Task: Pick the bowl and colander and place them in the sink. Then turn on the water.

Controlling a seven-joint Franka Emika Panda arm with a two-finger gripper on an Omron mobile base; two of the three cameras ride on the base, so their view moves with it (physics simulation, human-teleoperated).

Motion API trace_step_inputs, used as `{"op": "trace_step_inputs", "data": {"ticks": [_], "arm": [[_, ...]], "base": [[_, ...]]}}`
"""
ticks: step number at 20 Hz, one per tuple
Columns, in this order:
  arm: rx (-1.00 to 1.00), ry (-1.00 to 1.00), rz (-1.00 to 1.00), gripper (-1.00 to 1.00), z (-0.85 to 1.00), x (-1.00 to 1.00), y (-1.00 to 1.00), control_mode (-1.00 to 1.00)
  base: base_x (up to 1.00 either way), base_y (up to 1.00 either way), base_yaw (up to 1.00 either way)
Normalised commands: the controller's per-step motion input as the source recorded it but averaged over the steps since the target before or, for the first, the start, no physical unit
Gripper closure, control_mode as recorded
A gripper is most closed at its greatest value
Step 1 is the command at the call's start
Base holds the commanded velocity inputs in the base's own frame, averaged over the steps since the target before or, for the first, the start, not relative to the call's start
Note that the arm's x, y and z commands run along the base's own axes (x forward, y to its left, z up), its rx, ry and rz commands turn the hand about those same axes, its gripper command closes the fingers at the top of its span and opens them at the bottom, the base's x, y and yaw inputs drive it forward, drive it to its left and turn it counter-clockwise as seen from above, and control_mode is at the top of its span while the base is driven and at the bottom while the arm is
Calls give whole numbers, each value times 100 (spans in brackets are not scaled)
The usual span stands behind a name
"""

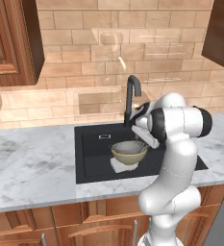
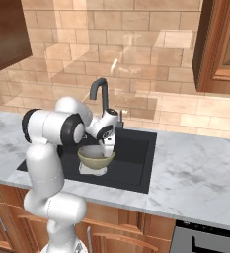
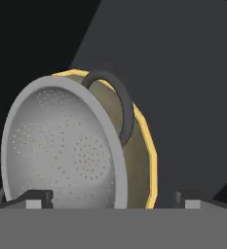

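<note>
Here the end effector [image 3: 113, 199] stands with its fingers wide apart at the bottom of the hand view, one over the colander's inside, the other beyond the bowl's right rim, gripping nothing. In the left base view the end effector [image 1: 144, 137] hangs at the centre of the frame, just above the stacked vessels.

The colander sits nested inside the bowl [image 3: 146, 146], whose golden rim shows around it on the right; one dark loop handle [image 3: 117, 104] arches over the rim at upper centre. In the right base view the bowl [image 2: 95, 159] rests in the sink [image 2: 136, 153] at centre frame, on a white object lying in the basin.

Both vessels appear to be placed, so the remaining step is judged to be turning on the water. Procedure:
- Lift the end effector straight up until the fingers clear the colander rim and handle; a sideways exit could tip the stack.
- Swing toward the faucet [image 1: 131, 96], which rises behind the basin at upper centre of the left base view.
- Approach the faucet control slowly; which part serves as the control cannot be told.

Surroundings: the marble countertop [image 1: 31, 163] frames the basin; a tiled wall and wooden cabinets stand behind. The faucet spout arcs close to the arm's wrist and is the main obstruction.
</note>
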Motion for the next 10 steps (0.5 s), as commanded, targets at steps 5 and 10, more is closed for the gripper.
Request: {"op": "trace_step_inputs", "data": {"ticks": [5,10], "arm": [[-2,-1,0,-100,59,-15,0,-100],[0,-3,0,-100,53,-27,0,-100]], "base": [[0,0,0],[0,0,0]]}}
